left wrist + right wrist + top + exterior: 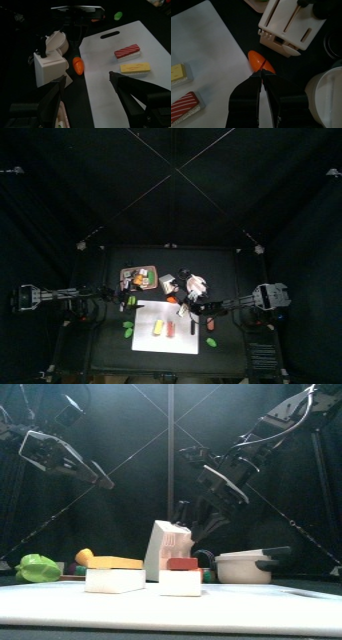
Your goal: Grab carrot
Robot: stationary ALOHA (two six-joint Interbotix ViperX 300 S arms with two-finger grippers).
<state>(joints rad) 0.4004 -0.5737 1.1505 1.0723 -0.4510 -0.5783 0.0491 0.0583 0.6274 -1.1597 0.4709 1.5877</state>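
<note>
The carrot [260, 62] lies between the cutting board [208, 42] and knife block [294, 27].

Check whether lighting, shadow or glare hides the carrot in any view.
Right wrist view: carrot evenly lit against the black table, no glare. Left wrist view: likewise clear, beside the white cutting board. Top view: a tiny speck amid darkness. Front view: cannot pick it out past the white blocks.

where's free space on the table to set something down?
Best patch: the white cutting board, bare around the red striped block and yellow block, especially toward its handle slot. Crowded: the dark strip between board edge and white knife block, where the carrot lies with the right hand closed at its end.
</note>
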